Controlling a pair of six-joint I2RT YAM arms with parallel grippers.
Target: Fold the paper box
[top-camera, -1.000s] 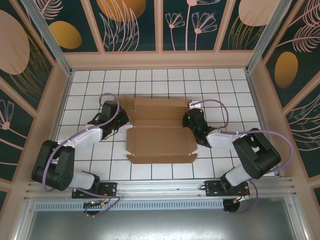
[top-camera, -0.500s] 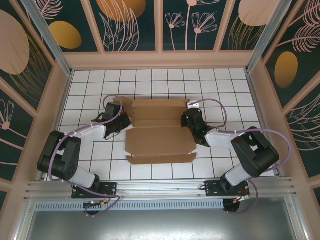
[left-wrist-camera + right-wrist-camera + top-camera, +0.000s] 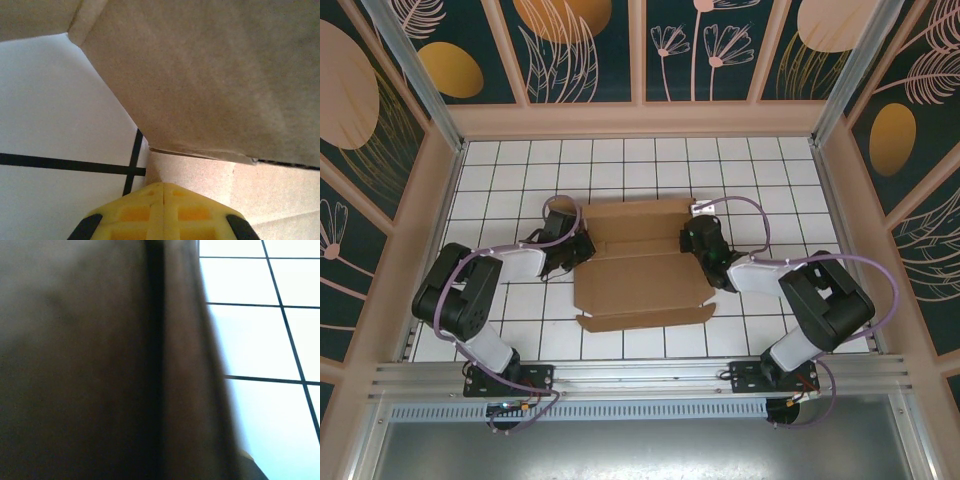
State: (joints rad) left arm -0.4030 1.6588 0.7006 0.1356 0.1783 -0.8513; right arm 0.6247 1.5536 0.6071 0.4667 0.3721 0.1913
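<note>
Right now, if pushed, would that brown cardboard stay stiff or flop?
The paper box is thin, creased cardboard, so it probably bends along its creases yet stays fairly stiff between them. Resting on the smooth tiled table, it looks light and may slide.

The paper box (image 3: 640, 265) is plain, unprinted brown, with crease lines a shade darker. In the left wrist view it reads pale tan and slightly fibrous, and in the right wrist view it is a deep, shadowed brown. The table (image 3: 500, 180) is white, ruled by thin black lines into a square grid. The left end effector (image 3: 163, 195) has bright yellow fingers edged with black. The left arm (image 3: 510, 265) and right arm (image 3: 760, 275) are black with white covers, and lilac cables (image 3: 740, 201) trail from them. The walls (image 3: 590, 50) are dark teal, printed with orange-gold ovals and pale peach line-drawn leaves and flowers. They are framed by light peach-toned posts (image 3: 636, 50). The rail (image 3: 640, 375) is silver-grey.
</note>
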